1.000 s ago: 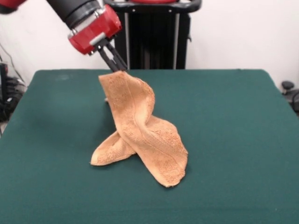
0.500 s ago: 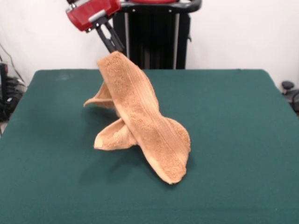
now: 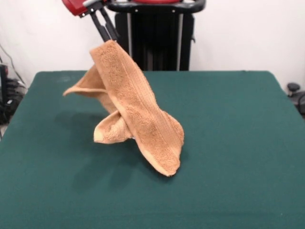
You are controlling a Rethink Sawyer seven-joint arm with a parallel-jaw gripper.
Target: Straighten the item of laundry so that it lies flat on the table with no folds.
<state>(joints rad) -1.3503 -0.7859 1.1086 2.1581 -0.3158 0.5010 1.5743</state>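
The orange-tan terry towel hangs twisted from one corner in the front view. My gripper is shut on that top corner, high above the far left part of the green table. The towel drapes down and to the right. Its lower end hangs just clear of the table near the middle. One flap sticks out to the left in the air, and another folded end hangs low at the left.
The robot's black pedestal stands behind the table's far edge. Cables and dark gear lie off the table's left side, and a dark object lies off its right side.
My gripper has risen and moved left with the towel's corner. The rest of the towel has lifted off the table, and a left flap has swung out.
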